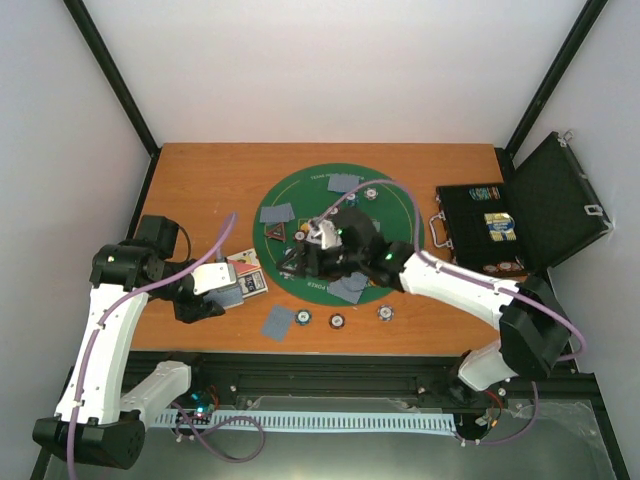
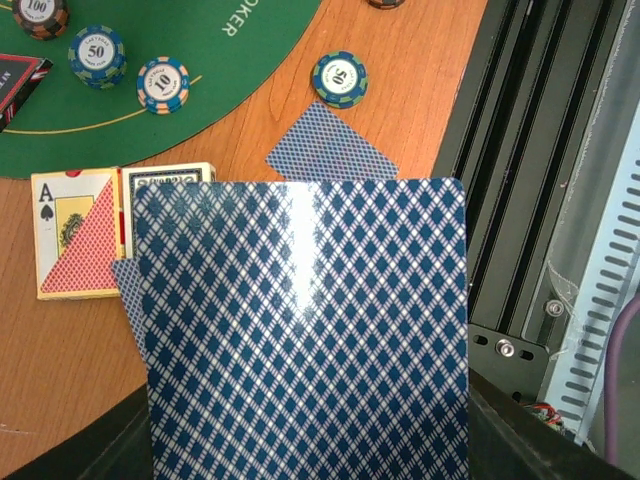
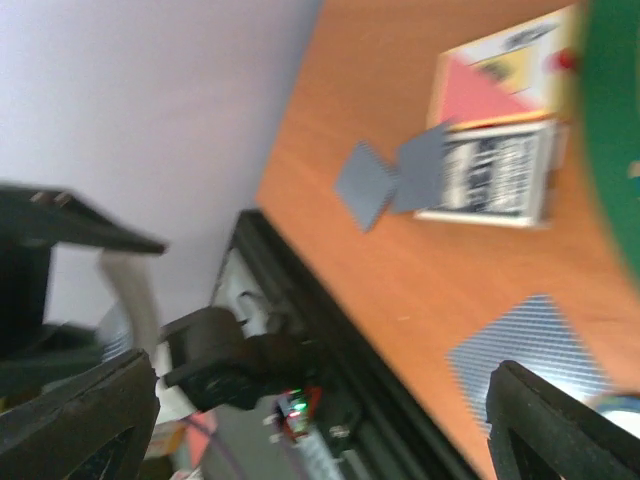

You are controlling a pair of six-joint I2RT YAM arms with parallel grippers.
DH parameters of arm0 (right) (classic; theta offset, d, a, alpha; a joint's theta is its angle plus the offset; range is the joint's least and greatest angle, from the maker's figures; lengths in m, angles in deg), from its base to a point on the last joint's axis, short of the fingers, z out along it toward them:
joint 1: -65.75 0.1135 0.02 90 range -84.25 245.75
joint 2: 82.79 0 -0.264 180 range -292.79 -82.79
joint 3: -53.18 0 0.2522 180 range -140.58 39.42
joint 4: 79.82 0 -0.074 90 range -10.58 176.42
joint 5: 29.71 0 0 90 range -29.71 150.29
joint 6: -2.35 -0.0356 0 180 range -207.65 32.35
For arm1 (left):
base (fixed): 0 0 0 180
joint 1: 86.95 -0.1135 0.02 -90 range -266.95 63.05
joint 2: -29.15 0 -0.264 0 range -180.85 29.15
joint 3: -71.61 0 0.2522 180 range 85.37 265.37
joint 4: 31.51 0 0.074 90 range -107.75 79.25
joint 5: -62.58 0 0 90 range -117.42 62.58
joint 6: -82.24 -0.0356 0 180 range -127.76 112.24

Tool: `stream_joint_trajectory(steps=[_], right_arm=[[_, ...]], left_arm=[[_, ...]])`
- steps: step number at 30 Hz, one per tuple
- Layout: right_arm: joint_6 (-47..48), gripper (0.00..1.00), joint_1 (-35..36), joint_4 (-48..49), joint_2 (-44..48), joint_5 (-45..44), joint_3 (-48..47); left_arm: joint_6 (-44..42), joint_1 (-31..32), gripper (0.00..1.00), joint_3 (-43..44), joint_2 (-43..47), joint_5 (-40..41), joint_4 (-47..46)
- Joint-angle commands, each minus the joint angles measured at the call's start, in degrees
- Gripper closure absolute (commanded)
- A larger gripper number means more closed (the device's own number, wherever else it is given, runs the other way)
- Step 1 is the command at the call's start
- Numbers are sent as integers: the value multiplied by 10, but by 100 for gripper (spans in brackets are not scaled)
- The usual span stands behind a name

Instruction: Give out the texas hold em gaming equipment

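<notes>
My left gripper is closed around a deck of blue-backed playing cards that fills the left wrist view and hides the fingers. It holds the deck above the table beside the card boxes. A card lies on the wood near a 50 chip. My right gripper hovers over the left part of the green mat, jaws wide open and empty. Cards and the red-black triangular marker lie on the mat. Three chips sit in front of it.
The open black case with chips stands at the right. The table's front edge and black rail are close to my left gripper. More chips sit on the mat's edge. A card lies on the wood.
</notes>
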Motion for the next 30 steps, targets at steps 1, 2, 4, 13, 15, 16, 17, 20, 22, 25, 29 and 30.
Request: stream_joint_trajectory(steps=[1, 2, 4, 13, 15, 16, 17, 20, 22, 25, 29, 30], right_arm=[[-128, 11, 76, 194, -14, 13, 13], [-140, 11, 89, 215, -26, 19, 11], [-155, 12, 115, 245, -47, 21, 3], [-179, 15, 167, 282, -142, 36, -59], [-186, 16, 170, 294, -151, 40, -60], [-189, 16, 170, 298, -155, 40, -61], [-191, 17, 169, 300, -159, 41, -65], [-198, 18, 170, 305, -176, 46, -79], [-208, 18, 170, 319, -189, 52, -87], [-214, 20, 170, 321, -210, 62, -100], [-211, 23, 165, 321, -212, 69, -87], [-210, 24, 162, 322, -208, 69, -79]], left_arm=[[9, 2, 99, 26, -2, -26, 4], [9, 1, 99, 26, -3, -27, 4], [9, 2, 99, 26, -4, -27, 5], [10, 1, 99, 34, -2, -31, 9], [9, 1, 99, 35, -2, -32, 10], [8, 1, 99, 34, -2, -32, 11], [8, 2, 99, 33, -2, -32, 11], [8, 1, 99, 32, -2, -33, 10], [8, 2, 99, 32, -2, -35, 10], [8, 2, 99, 33, -3, -33, 11], [7, 1, 99, 33, -1, -25, 11], [7, 1, 99, 33, -1, -25, 11]])
